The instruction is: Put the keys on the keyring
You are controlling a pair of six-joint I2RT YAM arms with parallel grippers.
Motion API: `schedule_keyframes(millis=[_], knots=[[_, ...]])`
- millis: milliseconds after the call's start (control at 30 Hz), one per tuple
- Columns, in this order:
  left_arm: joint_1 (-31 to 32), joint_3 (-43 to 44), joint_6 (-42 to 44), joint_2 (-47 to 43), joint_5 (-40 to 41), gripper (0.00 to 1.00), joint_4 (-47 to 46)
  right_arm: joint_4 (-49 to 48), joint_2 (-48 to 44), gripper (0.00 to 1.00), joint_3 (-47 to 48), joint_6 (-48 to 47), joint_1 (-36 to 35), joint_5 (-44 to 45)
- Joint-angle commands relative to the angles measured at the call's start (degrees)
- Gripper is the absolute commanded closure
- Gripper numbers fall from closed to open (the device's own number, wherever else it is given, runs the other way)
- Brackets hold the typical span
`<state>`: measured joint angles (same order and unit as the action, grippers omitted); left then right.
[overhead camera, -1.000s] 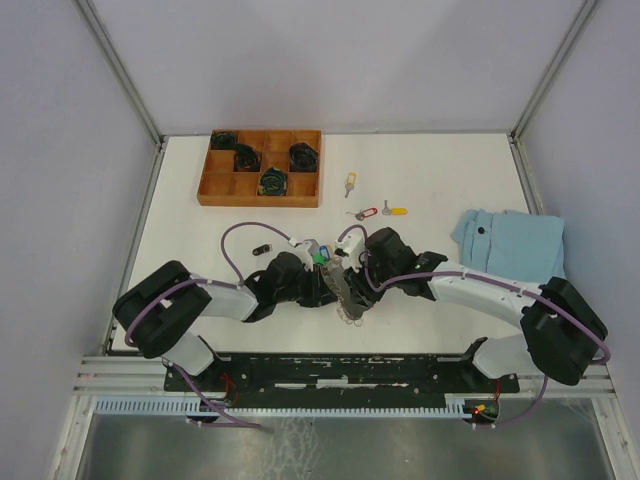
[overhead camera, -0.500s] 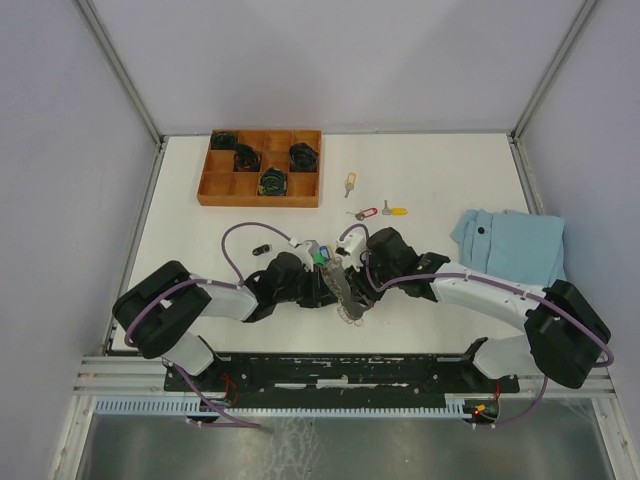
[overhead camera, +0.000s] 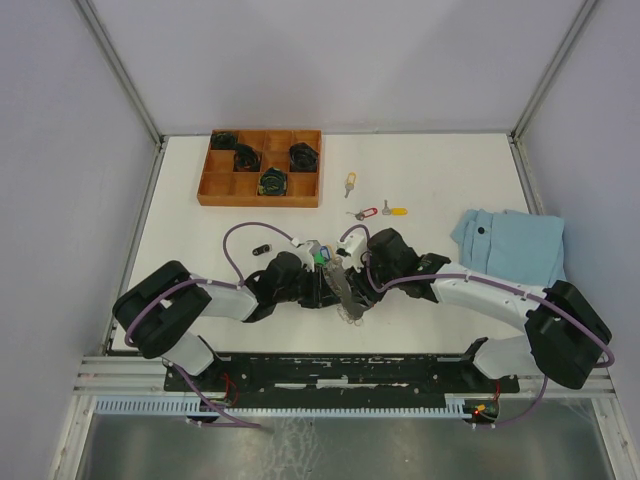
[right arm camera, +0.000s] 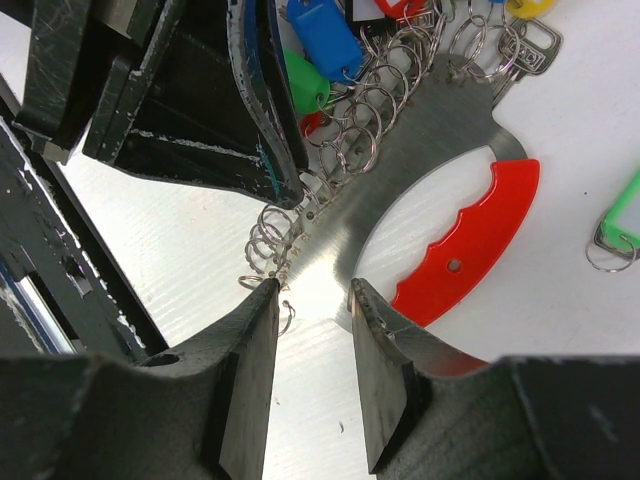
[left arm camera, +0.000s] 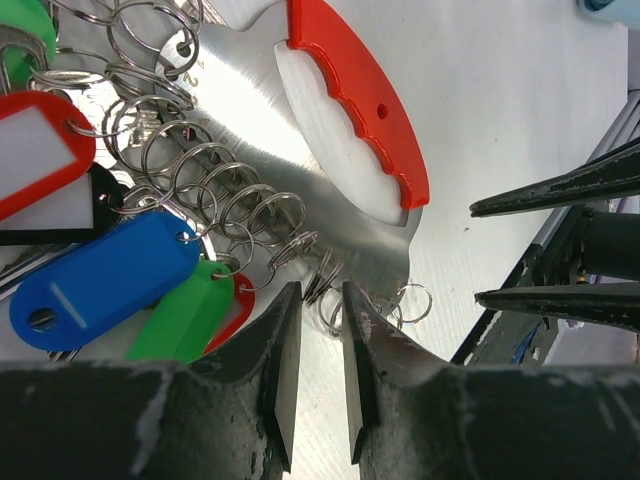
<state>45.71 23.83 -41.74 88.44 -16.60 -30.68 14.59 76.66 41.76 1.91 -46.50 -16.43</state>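
Observation:
The keyring (overhead camera: 343, 288) is a curved metal plate with a red grip (left arm camera: 360, 95), rows of wire rings and blue, green and red tags (left arm camera: 100, 275). It lies on the table between both arms. My left gripper (left arm camera: 318, 292) is nearly shut, and a few of the plate's wire rings sit loose between its tips. My right gripper (right arm camera: 314, 288) is open and straddles the plate's narrow end (right arm camera: 330, 265) from the other side. Three loose keys lie farther back: one with a yellow tag (overhead camera: 350, 183), one with a red tag (overhead camera: 365, 213), one with a yellow tag (overhead camera: 397, 211).
A wooden compartment tray (overhead camera: 260, 190) with dark coiled items stands at the back left. A small black cylinder (overhead camera: 262, 248) lies left of the left gripper. A folded blue cloth (overhead camera: 510, 243) lies at the right. One green-tagged key (right arm camera: 625, 225) lies beside the plate.
Both arms stay at the keyring. The right arm has shifted very slightly; the keyring and the loose keys have not moved.

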Motion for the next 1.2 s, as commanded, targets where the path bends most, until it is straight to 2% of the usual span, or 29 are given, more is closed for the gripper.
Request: schedule_keyframes(millis=[0,800,1167], knots=[[0.1,0.4,-0.8,-1.0,-0.9,0.70,-3.8,-1.9,-1.9,0.57,0.1,0.5,-0.3,0.3],[0.0,3.2,-0.2,2.4,-0.9,0.71,-2.9,-1.9,-2.1,0.57,-0.4,0.8,-0.3,-0.4],[0.0,3.4,1.0,1.4,-0.4,0.78,-0.9,-1.9,-2.7,0.57,-0.6,0.7,-0.3,-0.4]])
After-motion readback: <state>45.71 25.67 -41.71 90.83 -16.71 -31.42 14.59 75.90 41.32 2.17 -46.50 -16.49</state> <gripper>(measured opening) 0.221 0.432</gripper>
